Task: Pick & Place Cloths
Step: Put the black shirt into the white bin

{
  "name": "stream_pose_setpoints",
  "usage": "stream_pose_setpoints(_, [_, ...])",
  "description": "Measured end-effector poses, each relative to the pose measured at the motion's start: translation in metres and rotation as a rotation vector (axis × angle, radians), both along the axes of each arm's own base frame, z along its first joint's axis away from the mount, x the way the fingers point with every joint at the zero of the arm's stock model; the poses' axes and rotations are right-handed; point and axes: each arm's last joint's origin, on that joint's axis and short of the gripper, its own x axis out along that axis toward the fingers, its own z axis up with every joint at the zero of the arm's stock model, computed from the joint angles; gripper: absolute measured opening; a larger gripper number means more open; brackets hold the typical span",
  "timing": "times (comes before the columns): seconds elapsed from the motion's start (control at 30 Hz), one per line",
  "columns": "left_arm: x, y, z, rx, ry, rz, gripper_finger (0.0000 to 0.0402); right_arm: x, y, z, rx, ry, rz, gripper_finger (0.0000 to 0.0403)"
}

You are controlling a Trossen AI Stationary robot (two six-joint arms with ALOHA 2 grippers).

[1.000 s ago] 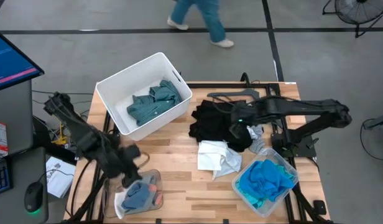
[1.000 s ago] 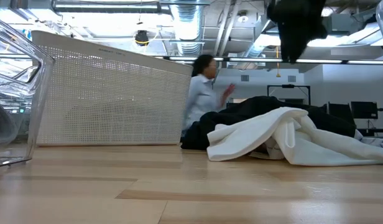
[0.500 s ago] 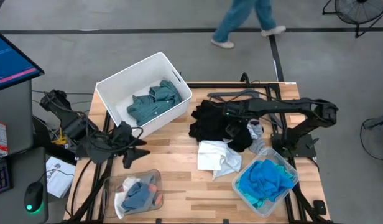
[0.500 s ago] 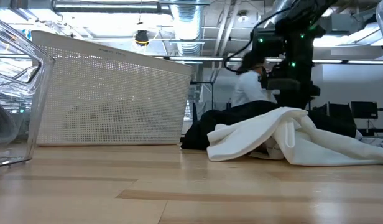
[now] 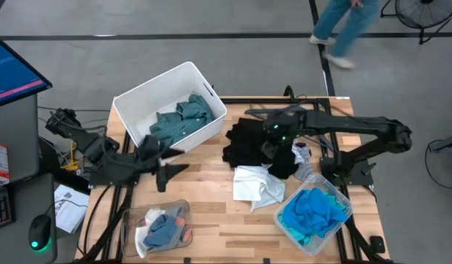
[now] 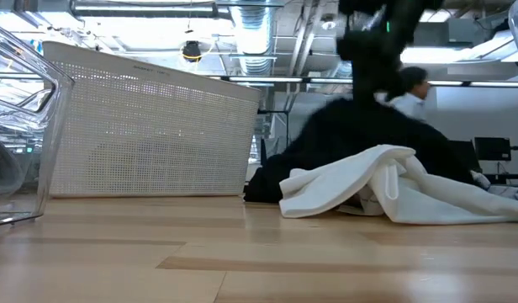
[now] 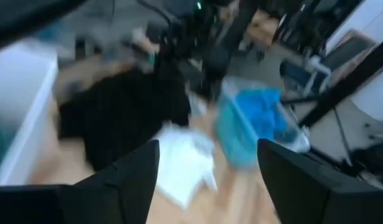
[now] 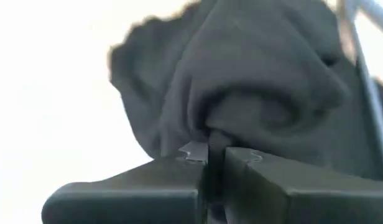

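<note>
Wooden table (image 5: 204, 220), grey concrete floor (image 5: 138, 51), person (image 5: 343, 29) walking past

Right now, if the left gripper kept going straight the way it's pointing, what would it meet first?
Probably the black cloth, with the white cloth just in front of it; the left gripper is open and points across the table at that heap, though depth is unclear.

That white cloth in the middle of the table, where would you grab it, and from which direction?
Probably from straight above, on the raised fold of the white cloth. It lies crumpled, humped up beside the black cloth, so that ridge gives open jaws something to close around. Its flat edges hug the table and would be harder to pinch.
</note>
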Motion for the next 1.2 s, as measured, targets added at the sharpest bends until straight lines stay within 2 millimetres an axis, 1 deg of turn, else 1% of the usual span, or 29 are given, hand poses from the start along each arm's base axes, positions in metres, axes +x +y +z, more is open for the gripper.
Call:
stream_pose_setpoints(0.13, [0.016,0.009,0.014,0.196,-0.075,0.029,0.0256,-0.004,0.012,0.057,-0.033,-0.201,0.033,0.0005])
stream_pose_setpoints(0.27, [0.038,0.022,0.020,0.332,-0.104,0.045,0.0256,-0.012,0.025,0.110,-0.058,-0.384,0.081,0.0003])
stream_pose_setpoints(0.37, [0.059,0.035,0.019,0.389,-0.116,0.011,0.0259,-0.017,0.033,0.138,-0.069,-0.480,0.112,0.0003])
stream_pose_setpoints(0.5, [0.089,0.051,0.008,0.446,-0.107,-0.044,0.0280,-0.022,0.046,0.162,-0.086,-0.556,0.155,0.0002])
stream_pose_setpoints(0.63, [0.114,0.065,-0.011,0.453,-0.042,-0.057,0.0312,-0.024,0.057,0.174,-0.077,-0.599,0.202,0.0001])
stream_pose_setpoints(0.8, [0.138,0.076,-0.031,0.451,0.003,-0.058,0.0344,-0.024,0.065,0.177,-0.069,-0.612,0.236,0.0001])
stream_pose_setpoints(0.9, [0.154,0.080,-0.040,0.423,-0.048,-0.164,0.0351,-0.023,0.068,0.179,-0.067,-0.634,0.246,0.0001])
stream_pose_setpoints(0.97, [0.166,0.081,-0.046,0.411,-0.098,-0.220,0.0351,-0.017,0.070,0.179,-0.066,-0.657,0.251,0.0001])
stream_pose_setpoints(1.03, [0.176,0.083,-0.052,0.407,-0.132,-0.240,0.0350,-0.015,0.071,0.178,-0.061,-0.653,0.260,0.0001])
stream_pose_setpoints(1.1, [0.185,0.085,-0.057,0.403,-0.175,-0.250,0.0350,-0.007,0.072,0.177,-0.047,-0.665,0.274,0.0001])
stream_pose_setpoints(1.2, [0.193,0.086,-0.061,0.384,-0.243,-0.271,0.0349,0.003,0.074,0.171,-0.024,-0.648,0.298,0.0001])
